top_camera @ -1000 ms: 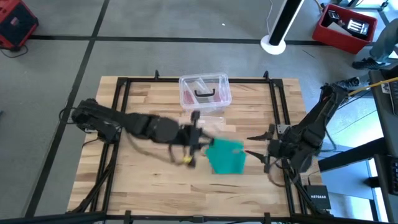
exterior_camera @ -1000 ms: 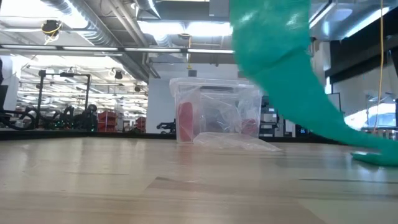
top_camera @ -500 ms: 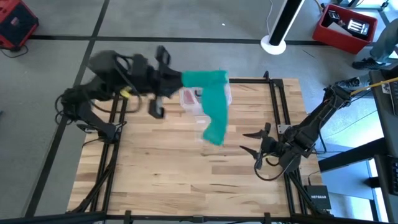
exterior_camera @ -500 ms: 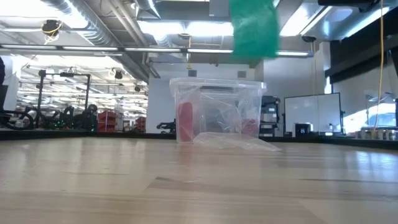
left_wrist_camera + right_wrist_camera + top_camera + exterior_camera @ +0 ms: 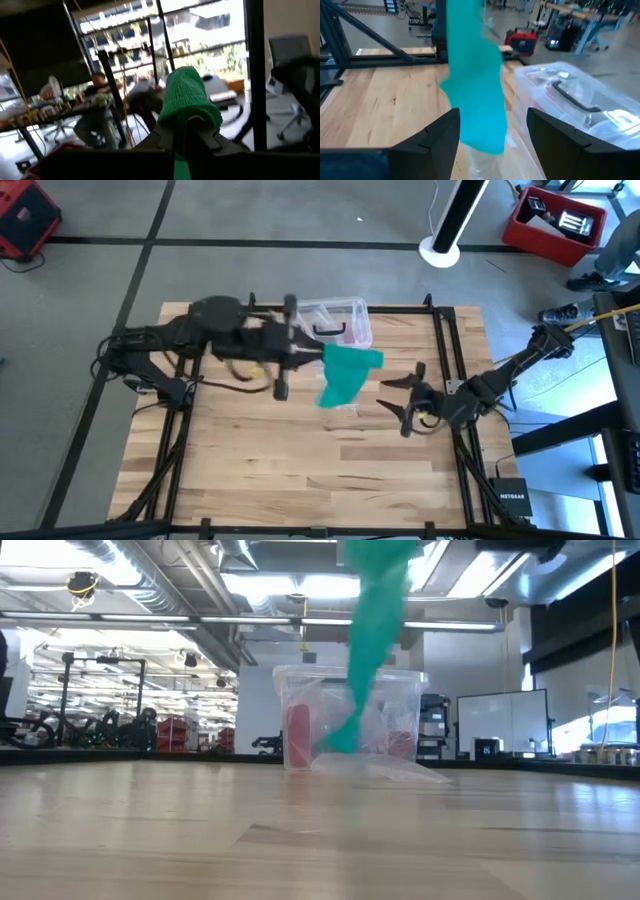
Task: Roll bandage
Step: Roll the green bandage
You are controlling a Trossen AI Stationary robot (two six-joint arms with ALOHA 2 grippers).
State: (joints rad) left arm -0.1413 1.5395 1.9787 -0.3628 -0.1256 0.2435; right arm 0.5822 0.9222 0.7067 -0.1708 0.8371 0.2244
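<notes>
Wooden table (image 5: pixel 300 470) with a black frame carries everything. Left arm reaches across the far half of it, right arm sits at the right edge. Clear plastic box (image 5: pixel 340 320) with pinkish contents stands at the far middle of the table, its lid (image 5: pixel 375 767) on top, a loose plastic wrapper lying on the wood in front. Bandage (image 5: pixel 345 372) is teal-green, hanging as a loose strip in the air just in front of the box, top end pinched in the left tool (image 5: pixel 310 358); in the low view the lower end dangles near the table surface. Right tool (image 5: pixel 398 395) is spread, pointing at the bandage from nearby, not touching it.
</notes>
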